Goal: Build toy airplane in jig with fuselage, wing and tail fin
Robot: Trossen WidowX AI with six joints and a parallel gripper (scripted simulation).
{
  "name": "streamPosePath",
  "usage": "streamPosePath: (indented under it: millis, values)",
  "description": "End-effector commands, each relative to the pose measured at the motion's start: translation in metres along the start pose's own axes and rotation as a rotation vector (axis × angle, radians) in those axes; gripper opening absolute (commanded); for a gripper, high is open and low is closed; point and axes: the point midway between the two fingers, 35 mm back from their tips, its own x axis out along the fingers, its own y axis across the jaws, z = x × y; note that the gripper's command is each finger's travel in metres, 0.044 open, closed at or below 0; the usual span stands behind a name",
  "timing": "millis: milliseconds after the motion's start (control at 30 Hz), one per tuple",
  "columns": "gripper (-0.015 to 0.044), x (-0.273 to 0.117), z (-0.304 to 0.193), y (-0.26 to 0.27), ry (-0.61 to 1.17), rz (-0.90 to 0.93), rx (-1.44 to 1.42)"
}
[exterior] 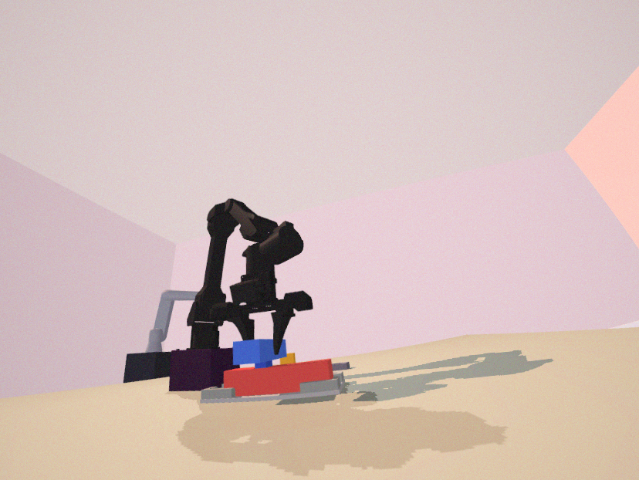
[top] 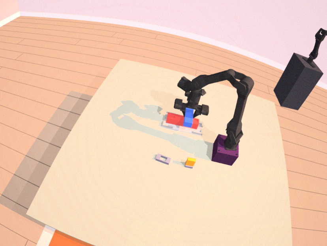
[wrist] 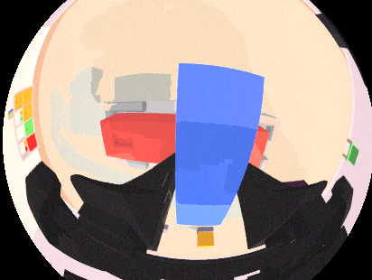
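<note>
The red fuselage [top: 174, 119] [exterior: 278, 380] [wrist: 149, 135] lies in the pale grey cradle [top: 182, 129] [exterior: 320, 385] [wrist: 131, 107]. My gripper [top: 189, 116] [exterior: 263, 346] [wrist: 211, 163] is shut on the blue wing [top: 188, 122] [exterior: 248, 352] [wrist: 218, 99], which lies crosswise over the fuselage. In the exterior view the wing's tab [exterior: 263, 364] shows below it, at the fuselage's top, with a gap under the wing's body. The wing hides the middle socket. The tail socket [wrist: 123, 141] is empty. The orange tail fin [top: 190, 161] [exterior: 289, 357] [wrist: 205, 239] stands upright in a small holder.
An empty purple-grey holder [top: 158, 158] [exterior: 340, 366] lies near the tail fin's holder [top: 189, 166]. My arm's purple base block [top: 224, 154] [exterior: 204, 369] stands beside the cradle's right end in the top view. A dark pedestal [top: 297, 82] with another arm is beyond the table.
</note>
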Motion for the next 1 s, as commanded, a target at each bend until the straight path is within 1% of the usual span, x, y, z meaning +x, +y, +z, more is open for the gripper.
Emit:
streamPosePath:
  millis: [0, 400, 433, 733, 800, 900, 967]
  values:
    - [0.0109, 0.0, 0.0, 0.0, 0.0, 0.0, 0.0]
    - [0.0424, 0.0, 0.0, 0.0, 0.0, 0.0, 0.0]
    - [0.044, 0.0, 0.0, 0.0, 0.0, 0.0, 0.0]
    - [0.044, -0.003, 0.0, 0.0, 0.0, 0.0, 0.0]
    - [0.044, -0.025, 0.002, 0.002, 0.0, 0.001, 0.002]
    - [0.044, -0.075, 0.001, 0.001, 0.001, 0.004, 0.005]
    - [0.044, -0.086, 0.0, 0.0, 0.001, 0.004, 0.006]
